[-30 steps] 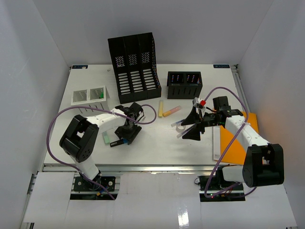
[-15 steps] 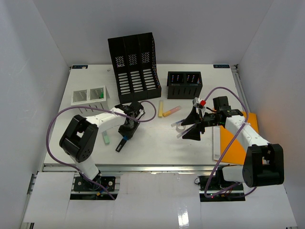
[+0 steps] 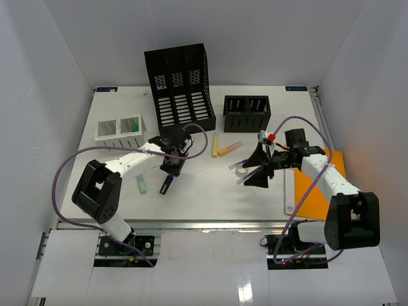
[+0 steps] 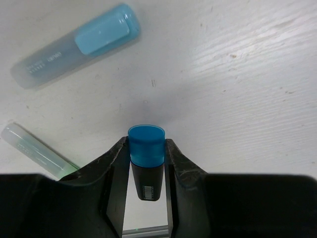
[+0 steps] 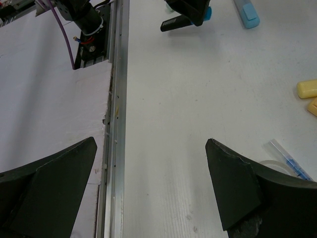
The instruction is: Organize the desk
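Observation:
A black marker with a blue cap (image 4: 146, 161) is pinched between the fingers of my left gripper (image 4: 146, 145), which is shut on the cap itself. The top view shows that gripper (image 3: 172, 167) over the left middle of the white desk (image 3: 204, 201), the marker (image 3: 166, 185) slanting down from it above the surface. A blue highlighter (image 4: 74, 47) and a green highlighter (image 4: 34, 148) lie on the desk beneath. My right gripper (image 3: 255, 168) stands wide open at the right middle, nothing between its fingers (image 5: 59, 173).
At the back stand a black file rack (image 3: 182, 89), a small black organiser (image 3: 247, 113) and a white mesh tray (image 3: 119, 127). A yellow highlighter, an orange-and-pink one, clear pens (image 3: 239, 167) and an orange notebook (image 3: 328, 185) lie about. A silver rail (image 3: 204, 224) edges the front.
My left gripper has shut on the black marker, raised it off the desk and drawn back toward the file rack. The right arm has not moved.

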